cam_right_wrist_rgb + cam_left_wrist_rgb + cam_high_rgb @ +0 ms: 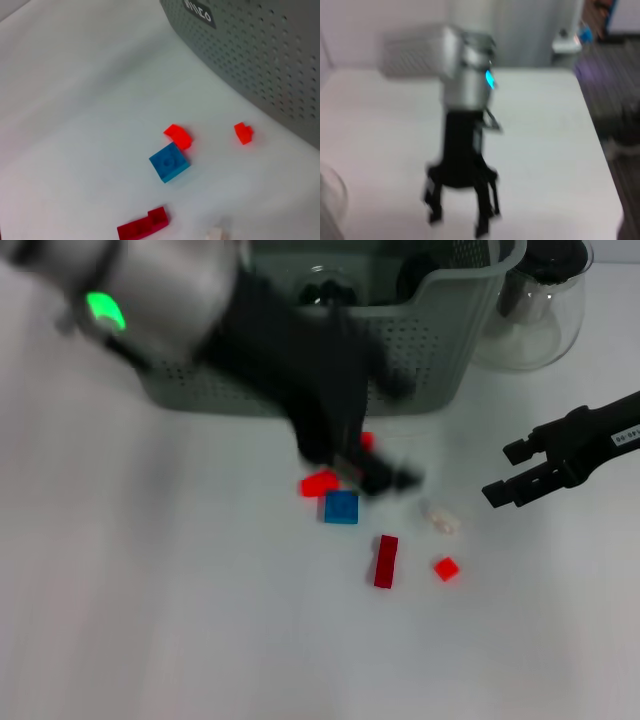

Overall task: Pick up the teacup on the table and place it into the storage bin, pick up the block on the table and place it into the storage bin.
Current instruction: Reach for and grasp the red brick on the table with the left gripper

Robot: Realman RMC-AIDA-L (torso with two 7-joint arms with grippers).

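Note:
The grey-green storage bin (300,390) (260,55) stands at the back of the table. In front of it lie several blocks: a blue one (341,507) (169,161), a bright red one (318,483) (178,136), a long dark red one (385,561) (143,226), small red ones (446,568) (243,133) and a clear one (440,518). My left gripper (380,477) is blurred, high over the table just behind the blue block. My right gripper (505,472) (462,210) hovers open to the right of the blocks. No teacup shows on the table; a round glassy shape (325,288) sits inside the bin.
A clear glass teapot (535,310) stands at the bin's right end. The table's right edge (600,150) shows in the left wrist view, with dark floor beyond it.

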